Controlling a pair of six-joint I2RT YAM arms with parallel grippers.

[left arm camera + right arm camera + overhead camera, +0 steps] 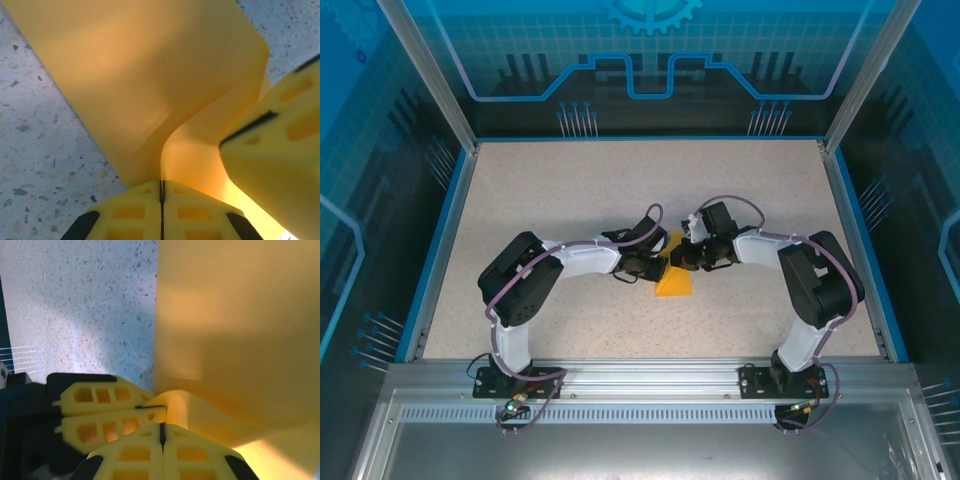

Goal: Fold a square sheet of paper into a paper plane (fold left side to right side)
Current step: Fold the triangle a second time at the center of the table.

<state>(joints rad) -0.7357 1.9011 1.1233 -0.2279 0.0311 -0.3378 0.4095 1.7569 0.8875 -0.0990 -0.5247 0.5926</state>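
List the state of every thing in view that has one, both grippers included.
left gripper: shut, pinching the edge of the paper sheet.
right gripper: shut, empty, over the same sheet close beside the left gripper.
paper sheet: orange-yellow, bent into a soft curl at the grippers, fold not pressed flat.

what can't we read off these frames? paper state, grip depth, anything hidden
- Left wrist view: the paper sheet runs off the top edge, so its outline is unknown. The left gripper hides how deep the pinch goes.
- Right wrist view: the sheet runs off the top and right edges. The right gripper covers the pinched edge.
- Top view: both grippers cover most of the sheet, and the creases are too small to read.
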